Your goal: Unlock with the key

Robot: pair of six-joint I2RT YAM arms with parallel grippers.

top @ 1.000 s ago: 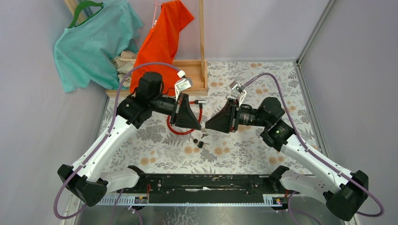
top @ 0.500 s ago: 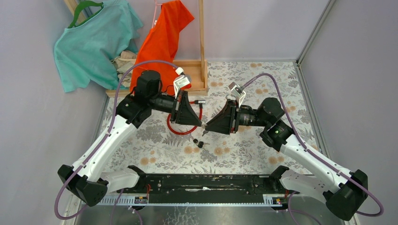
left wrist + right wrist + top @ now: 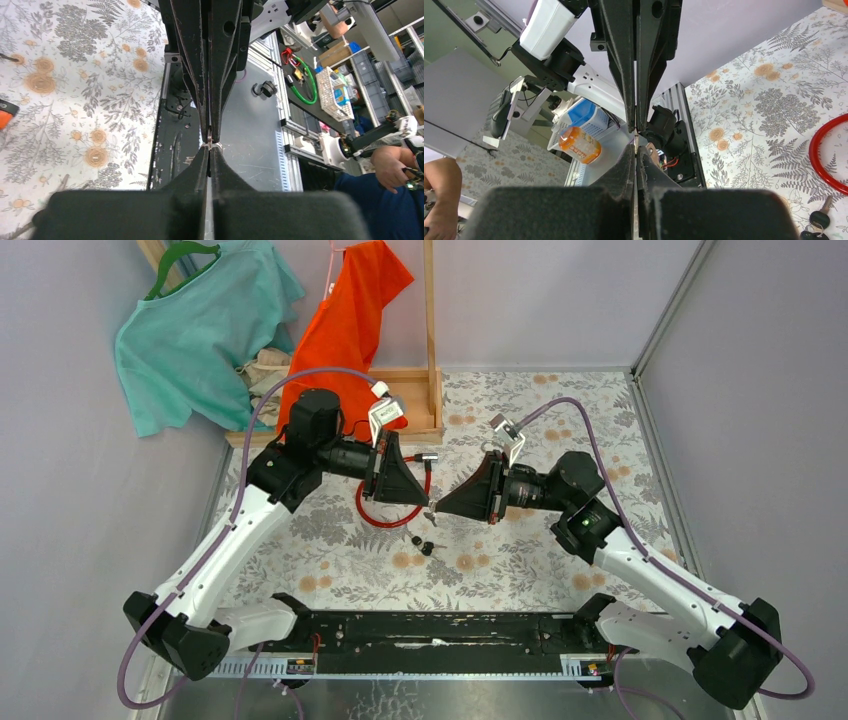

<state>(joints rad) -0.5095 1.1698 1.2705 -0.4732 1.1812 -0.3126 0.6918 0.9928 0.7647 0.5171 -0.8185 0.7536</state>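
Top external view: the left claw point(image 3: 428, 504) and the right claw point(image 3: 441, 510) are seen tip to tip above the table point(image 3: 560, 570), each with its jaws pressed together. In the left wrist view a small bright metal piece point(image 3: 211, 145) is seen just where the two tips meet. It is judged to be a key blade or ring, but which claw pinches it cannot be told.

Black-headed keys point(image 3: 421, 542) lie on the table just below the tips, on their near side and apart from them. The lock point(image 3: 428, 456), a silver barrel on a red cable point(image 3: 372, 512), lies just beyond the left claw's tip, and the loop passes beneath that claw.

The step in hand is judged to be a regrasp or handover of the key between the claws. Nothing has yet been brought to the lock. For the next move, the piece would have to be left in one claw alone with its blade protruding. The barrel would then have to be steadied by the freed claw and the blade lined up with the keyhole, whose facing cannot be made out.
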